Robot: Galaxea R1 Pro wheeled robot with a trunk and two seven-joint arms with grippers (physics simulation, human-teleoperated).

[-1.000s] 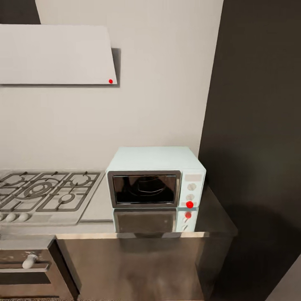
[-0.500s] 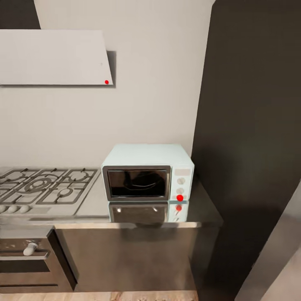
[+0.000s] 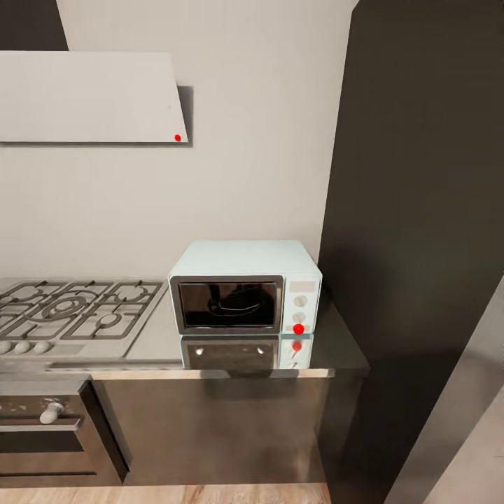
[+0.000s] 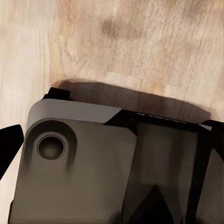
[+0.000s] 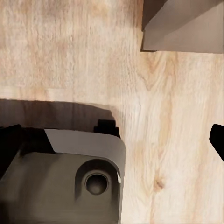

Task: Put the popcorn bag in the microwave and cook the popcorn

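**Helper:** What do you see from the head camera?

**Me:** The biggest thing is a tall dark cabinet wall [image 3: 420, 210] on the right. Next is the smooth, shiny grey countertop [image 3: 336, 350] over dark fronts. On it sits the boxy pale mint-blue microwave [image 3: 245, 257] with its dark glass door closed. A steel gas hob with grates [image 3: 70, 315] lies just beside it, under a flat white hood [image 3: 91, 98]. A small red dot [image 3: 299, 328] glows on the microwave's knob panel.

**Helper:** And the popcorn bag?

**Me:** I can't spot it here. I must look further along the counter.

**Helper:** How will it handle?

**Me:** I guess it is light and soft, being a paper sack. Squeeze too hard and it will crumple. I would pinch it gently at the rim or around the middle, and keep it upright.

**Helper:** Your claws?

**Me:** Both wrist cameras point down at the pale wood floor [image 5: 70, 51] and the robot's grey base [image 4: 79, 172]. I cannot tell if either claw is spread or pressed together.
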